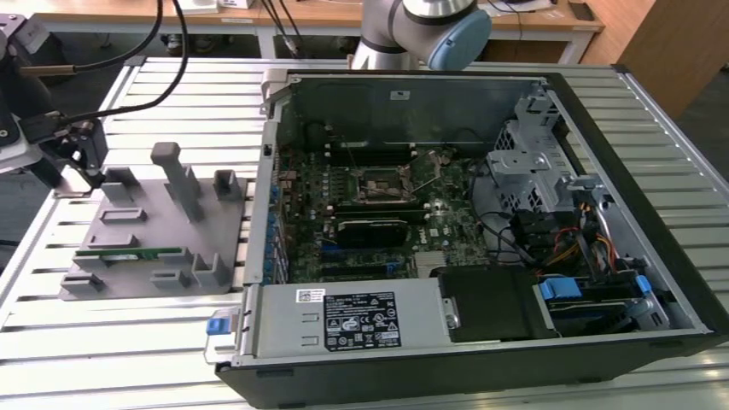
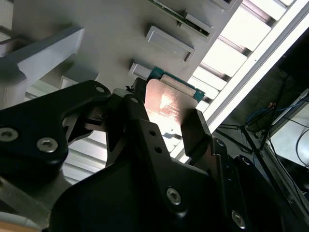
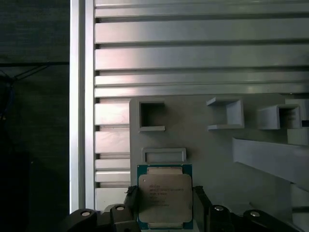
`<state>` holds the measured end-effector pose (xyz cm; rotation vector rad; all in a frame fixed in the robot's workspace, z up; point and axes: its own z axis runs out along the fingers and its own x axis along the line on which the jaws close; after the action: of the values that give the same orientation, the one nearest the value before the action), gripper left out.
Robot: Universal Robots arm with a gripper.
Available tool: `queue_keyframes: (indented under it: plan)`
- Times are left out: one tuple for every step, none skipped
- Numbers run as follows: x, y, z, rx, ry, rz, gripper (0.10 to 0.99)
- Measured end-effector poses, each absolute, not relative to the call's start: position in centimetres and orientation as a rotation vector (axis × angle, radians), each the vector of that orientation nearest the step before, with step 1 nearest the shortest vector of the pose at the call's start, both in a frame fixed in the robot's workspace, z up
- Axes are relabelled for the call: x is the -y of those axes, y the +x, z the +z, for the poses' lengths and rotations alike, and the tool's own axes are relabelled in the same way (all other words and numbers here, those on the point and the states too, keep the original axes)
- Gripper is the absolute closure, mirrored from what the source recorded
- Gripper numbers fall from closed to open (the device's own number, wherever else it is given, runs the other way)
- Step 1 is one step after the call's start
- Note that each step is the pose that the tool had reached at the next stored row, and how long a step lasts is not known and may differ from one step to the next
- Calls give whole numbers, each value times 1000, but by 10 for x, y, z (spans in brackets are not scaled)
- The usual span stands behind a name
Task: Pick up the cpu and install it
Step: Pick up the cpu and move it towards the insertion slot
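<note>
The cpu, a flat square chip with a silvery top and a green rim, sits between my two black fingers in both wrist views. My gripper is shut on the cpu's two opposite sides, and the chip hangs just over a corner of the grey holder plate. In the exterior view my gripper stands at the far corner of that plate, on the exterior view's left. The open computer case lies to the right, with the motherboard's socket uncovered near its middle.
The grey plate carries several raised blocks and a long green memory stick. The slatted aluminium table runs under everything, and its edge is close beside the gripper. Cables hang over the table's far left. The arm's base stands behind the case.
</note>
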<state>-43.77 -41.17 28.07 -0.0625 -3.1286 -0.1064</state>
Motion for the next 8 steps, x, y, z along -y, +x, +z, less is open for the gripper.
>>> queue_keyframes:
  plan:
    - [412, -438, 282, 3129, -62, -106, 549]
    - [412, -438, 283, 3129, -62, -106, 549]
    - [412, -438, 284, 3129, -62, -106, 549]
    - [412, -438, 286, 3129, -62, -106, 549]
    - [412, -438, 287, 3129, -62, -106, 549]
    - [412, -438, 288, 3129, -62, -106, 549]
    - [412, -438, 290, 3129, -62, -106, 549]
    - [412, -438, 291, 3129, -62, -106, 549]
